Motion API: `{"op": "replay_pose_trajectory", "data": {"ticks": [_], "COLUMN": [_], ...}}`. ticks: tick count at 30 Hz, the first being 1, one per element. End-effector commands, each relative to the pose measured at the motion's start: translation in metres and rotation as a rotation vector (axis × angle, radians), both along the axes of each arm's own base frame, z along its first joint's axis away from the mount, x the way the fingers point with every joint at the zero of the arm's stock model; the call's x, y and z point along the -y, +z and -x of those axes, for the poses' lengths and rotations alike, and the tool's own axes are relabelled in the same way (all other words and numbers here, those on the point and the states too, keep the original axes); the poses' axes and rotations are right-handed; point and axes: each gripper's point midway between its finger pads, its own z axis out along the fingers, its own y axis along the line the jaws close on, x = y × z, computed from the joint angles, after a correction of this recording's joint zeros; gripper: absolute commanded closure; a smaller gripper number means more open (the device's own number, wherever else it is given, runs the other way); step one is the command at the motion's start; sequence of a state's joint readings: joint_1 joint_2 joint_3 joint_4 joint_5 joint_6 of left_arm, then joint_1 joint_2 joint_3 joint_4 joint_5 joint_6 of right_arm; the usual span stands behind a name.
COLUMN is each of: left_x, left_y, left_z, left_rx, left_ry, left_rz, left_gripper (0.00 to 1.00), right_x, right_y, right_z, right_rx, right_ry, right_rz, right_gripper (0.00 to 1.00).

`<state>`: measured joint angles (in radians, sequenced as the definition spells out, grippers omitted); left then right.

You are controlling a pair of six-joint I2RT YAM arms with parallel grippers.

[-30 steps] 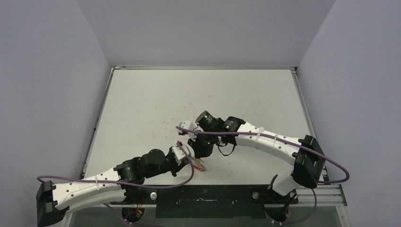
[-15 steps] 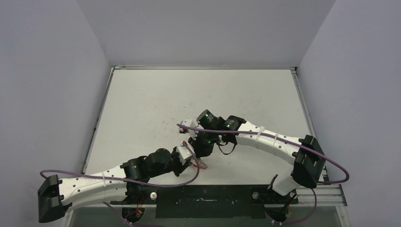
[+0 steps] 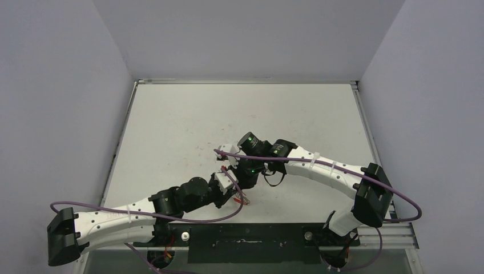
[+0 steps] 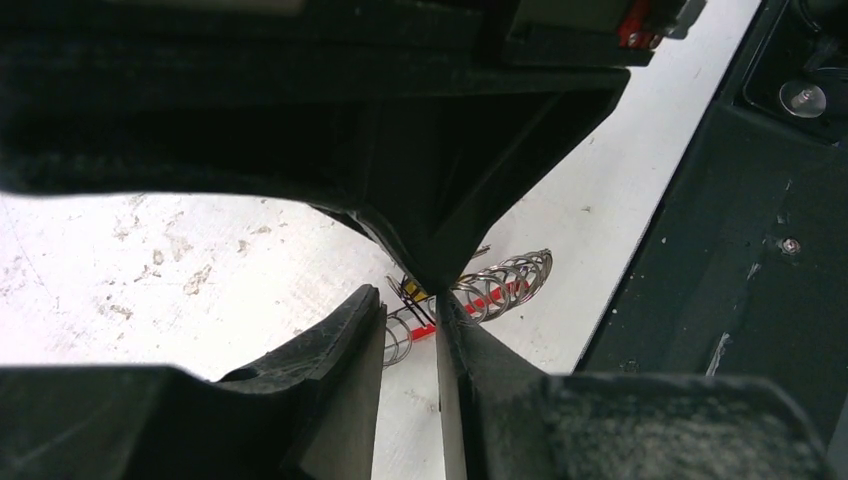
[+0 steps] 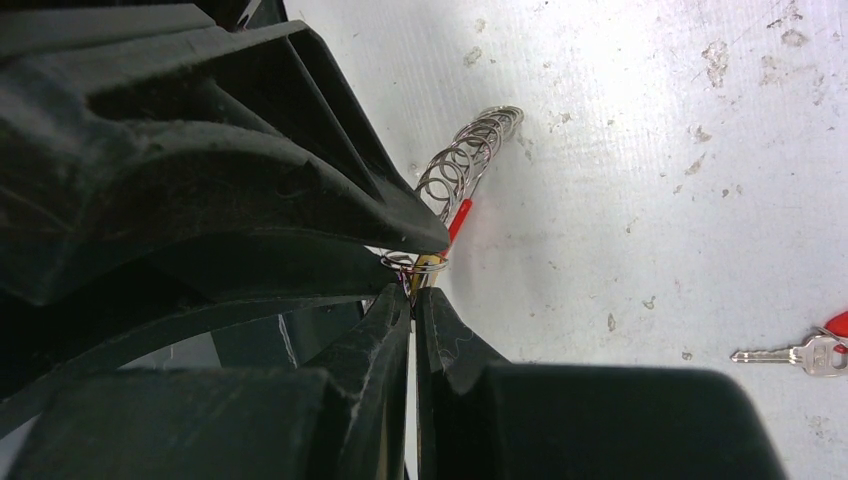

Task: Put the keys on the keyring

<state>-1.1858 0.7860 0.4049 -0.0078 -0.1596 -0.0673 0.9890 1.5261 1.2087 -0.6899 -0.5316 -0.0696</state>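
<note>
Silvery coiled keyring (image 5: 470, 150) is held above the worktop (image 5: 650, 150). At its end the right claw (image 5: 413, 297) pinches the yellow-headed key (image 5: 428, 266). The left claw (image 4: 408, 305) is narrowly parted there, and the red-headed key (image 5: 800, 354) lies well apart.

Keyring (image 4: 505, 280) between left hand (image 4: 408, 300) and right hand (image 5: 413, 292); one key (image 5: 795, 353) apart on table (image 5: 650, 150)

top: high, rear, downward | wrists: close, opposed | shared: keyring (image 4: 510, 282) (image 5: 470, 150)

Right jaws hide most of the yellow-headed key (image 5: 428, 264); the view's edge cuts the red-headed key (image 5: 800, 354).
</note>
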Motion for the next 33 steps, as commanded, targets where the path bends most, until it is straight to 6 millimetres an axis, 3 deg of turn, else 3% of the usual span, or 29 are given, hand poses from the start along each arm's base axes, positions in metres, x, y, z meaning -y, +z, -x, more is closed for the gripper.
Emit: {"op": "replay_pose_trajectory", "data": {"ticks": [1,8,22,33], "left_x": [0.014,0.009,-0.003,-0.006], "left_y": [0.032,0.019,0.015,0.008], "left_z": [-0.007,-0.008,0.0,0.004], "left_rx": [0.043,0.021,-0.005,-0.023], "left_ry": [0.014,0.035,0.04,0.037], "left_rz": [0.094,0.052,0.089,0.096], "left_gripper": [0.78,1.0,1.0,1.0], "right_x": [-0.008,-0.008,0.0,0.004], "right_y": [0.026,0.027,0.019,-0.005], "right_z": [-0.001,-0.001,-0.01,-0.021], "right_rx": [0.04,0.042,0.031,-0.017], "right_ry": [0.012,0.012,-0.017,-0.058], "right_rz": [-0.095,-0.095,-0.087,-0.067], "right_gripper": [1.0,1.0,1.0,1.0]}}
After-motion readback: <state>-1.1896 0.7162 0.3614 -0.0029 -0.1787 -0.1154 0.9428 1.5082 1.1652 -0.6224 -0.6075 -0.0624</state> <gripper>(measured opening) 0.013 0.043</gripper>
